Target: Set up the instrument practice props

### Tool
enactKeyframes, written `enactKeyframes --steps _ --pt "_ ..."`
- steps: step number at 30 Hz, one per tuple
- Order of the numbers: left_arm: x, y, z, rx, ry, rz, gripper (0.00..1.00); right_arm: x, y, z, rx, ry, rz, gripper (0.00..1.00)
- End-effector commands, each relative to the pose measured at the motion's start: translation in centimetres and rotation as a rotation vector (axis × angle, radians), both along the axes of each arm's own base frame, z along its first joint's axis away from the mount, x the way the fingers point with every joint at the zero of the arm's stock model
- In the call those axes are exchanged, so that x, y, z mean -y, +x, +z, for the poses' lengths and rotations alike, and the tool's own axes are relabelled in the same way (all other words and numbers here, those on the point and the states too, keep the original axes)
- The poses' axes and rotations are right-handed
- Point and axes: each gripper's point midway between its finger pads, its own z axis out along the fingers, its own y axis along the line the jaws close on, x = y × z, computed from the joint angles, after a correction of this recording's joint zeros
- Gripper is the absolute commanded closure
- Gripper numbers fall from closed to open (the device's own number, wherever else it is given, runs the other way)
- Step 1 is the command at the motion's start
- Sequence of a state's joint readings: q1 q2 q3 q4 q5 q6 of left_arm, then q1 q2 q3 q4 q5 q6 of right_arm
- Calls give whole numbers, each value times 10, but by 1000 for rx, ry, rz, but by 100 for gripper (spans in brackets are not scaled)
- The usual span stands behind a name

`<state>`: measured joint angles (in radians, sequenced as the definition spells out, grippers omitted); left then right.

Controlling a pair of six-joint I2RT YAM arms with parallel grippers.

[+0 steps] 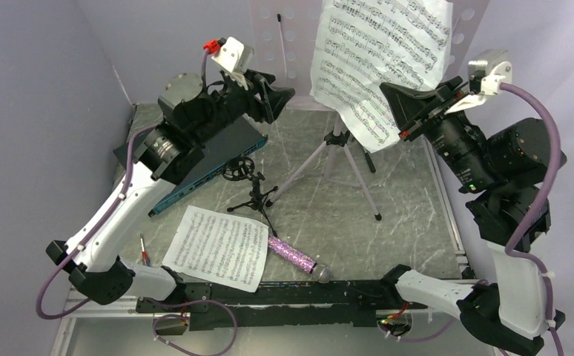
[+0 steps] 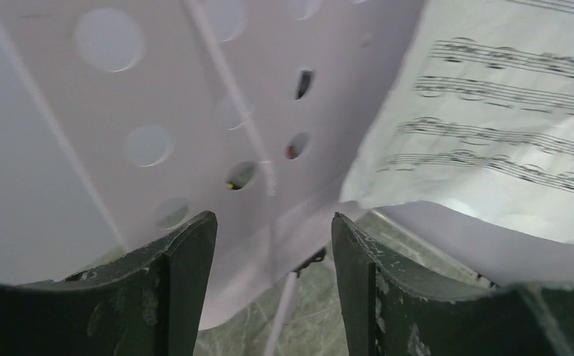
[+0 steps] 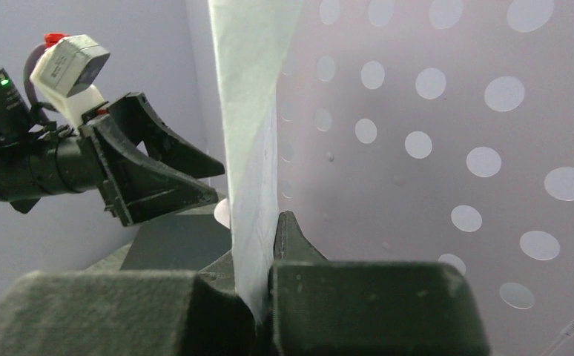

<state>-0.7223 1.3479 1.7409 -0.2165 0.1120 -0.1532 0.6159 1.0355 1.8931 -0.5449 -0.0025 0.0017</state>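
The left pincer [image 2: 274,237] has its jaws apart and empty, just left of the pale-lilac perforated music stand [image 1: 269,31] on its silver tripod. In front of that stand, one white sheet-music page [image 1: 217,247] lies flat on the grey tabletop [image 1: 410,222]. It looks thin and limp and is probably best lifted by an edge. The second white sheet-music page [image 1: 377,59] hangs bowed against the stand's face, its lower right edge clamped in the right pincer [image 1: 397,111]. Paper this light would crease or tear under a tug — and the top-heavy stand would likely tip, so gentle pressure seems wise.
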Motion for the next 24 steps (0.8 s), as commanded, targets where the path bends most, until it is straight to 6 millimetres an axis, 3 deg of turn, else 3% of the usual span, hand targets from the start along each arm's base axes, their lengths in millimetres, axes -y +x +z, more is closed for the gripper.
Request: enactKeyframes --steps 1,4,14,24 --pt "-20 19 7 -37 -14 45 36 5 3 4 25 -8 -34 100" --pt "-21 20 7 -28 -23 -17 35 5 4 4 25 -12 -37 100" --pt "-3 -4 11 15 -45 -252 36 -2 14 1 22 -30 -38 100" --pt "3 8 19 40 -74 -256 38 -13 24 7 33 -38 -24 100"
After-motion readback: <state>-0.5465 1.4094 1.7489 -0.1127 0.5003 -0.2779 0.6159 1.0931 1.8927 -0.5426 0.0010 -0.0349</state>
